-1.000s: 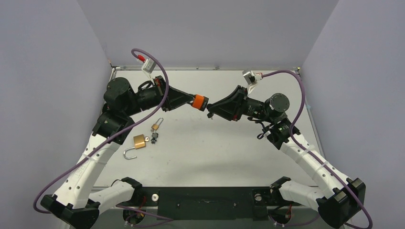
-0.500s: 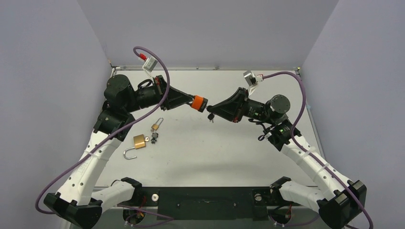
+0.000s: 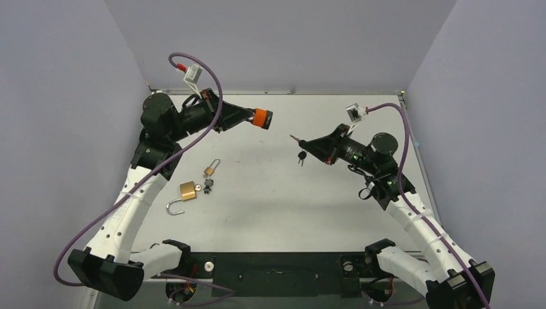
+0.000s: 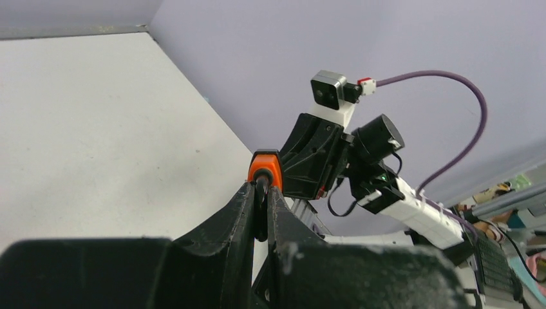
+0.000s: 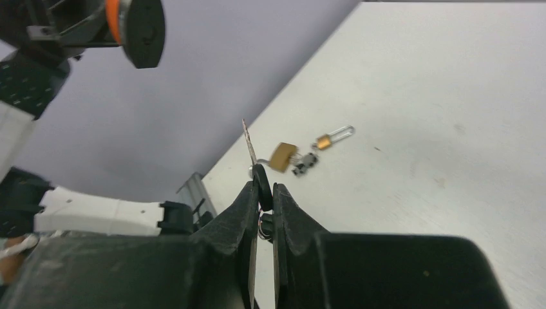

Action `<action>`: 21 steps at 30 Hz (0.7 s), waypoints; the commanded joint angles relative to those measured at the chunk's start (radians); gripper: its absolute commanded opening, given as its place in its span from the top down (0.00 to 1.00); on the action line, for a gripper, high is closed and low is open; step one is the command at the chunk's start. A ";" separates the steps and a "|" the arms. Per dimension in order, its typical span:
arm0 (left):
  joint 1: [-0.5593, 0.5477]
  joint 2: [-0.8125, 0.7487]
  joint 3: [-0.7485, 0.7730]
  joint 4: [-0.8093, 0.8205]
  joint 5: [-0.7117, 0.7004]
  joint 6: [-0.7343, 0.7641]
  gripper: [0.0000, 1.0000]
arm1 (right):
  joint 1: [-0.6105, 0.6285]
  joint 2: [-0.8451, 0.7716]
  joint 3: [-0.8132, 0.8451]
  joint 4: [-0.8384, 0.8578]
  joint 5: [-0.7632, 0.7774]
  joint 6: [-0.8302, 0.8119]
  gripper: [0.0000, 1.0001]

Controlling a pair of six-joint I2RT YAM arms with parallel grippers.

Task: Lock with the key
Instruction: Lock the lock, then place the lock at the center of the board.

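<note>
Currently left gripper (image 3: 252,118) is clamped tight on a round orange-and-black lock (image 3: 261,118), raised above the white table (image 3: 290,206). Right gripper (image 5: 261,201) pinches a black-headed silver key (image 5: 248,140), well apart, blade toward lock. Two brass padlocks (image 3: 188,190) lie near left arm.

- Two brass padlocks are lying left of centre in the top view: the large brass padlock (image 3: 188,190) and the small brass padlock (image 3: 209,171).
- One orange-and-black lock (image 3: 260,118) is hanging at upper left.
- One key (image 3: 296,138) is sticking out right of centre, with two dangling keys (image 3: 301,156) hanging below it.
- One dark key bunch (image 3: 207,187) is lying between the padlocks.
</note>
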 commanded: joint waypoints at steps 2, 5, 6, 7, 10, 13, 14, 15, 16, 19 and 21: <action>-0.071 0.129 -0.046 0.094 -0.213 -0.020 1.00 | -0.060 0.054 0.077 -0.323 0.327 -0.110 1.00; -0.147 0.255 -0.046 0.113 -0.302 -0.014 1.00 | -0.072 0.118 0.124 -0.455 0.492 -0.126 1.00; -0.161 0.282 -0.043 0.130 -0.314 -0.016 1.00 | -0.073 0.145 0.127 -0.465 0.513 -0.123 1.00; -0.188 0.339 -0.041 0.145 -0.334 -0.021 1.00 | -0.075 0.155 0.126 -0.473 0.550 -0.116 1.00; -0.235 0.469 -0.016 0.213 -0.353 -0.041 1.00 | -0.086 0.210 0.132 -0.511 0.666 -0.093 1.00; -0.282 0.658 0.067 0.239 -0.338 -0.070 1.00 | -0.120 0.272 0.143 -0.571 0.738 -0.082 1.00; -0.292 0.696 0.085 0.253 -0.333 -0.076 1.00 | -0.127 0.286 0.138 -0.577 0.753 -0.080 1.00; -0.312 0.773 0.127 0.257 -0.328 -0.088 1.00 | -0.148 0.309 0.134 -0.580 0.757 -0.079 1.00; -0.332 0.808 0.148 0.258 -0.325 -0.092 1.00 | -0.155 0.320 0.127 -0.581 0.764 -0.079 1.00; -0.365 0.971 0.261 0.262 -0.312 -0.121 1.00 | -0.180 0.364 0.107 -0.579 0.771 -0.079 1.00; -0.382 1.048 0.312 0.275 -0.300 -0.147 1.00 | -0.188 0.382 0.075 -0.571 0.800 -0.075 1.00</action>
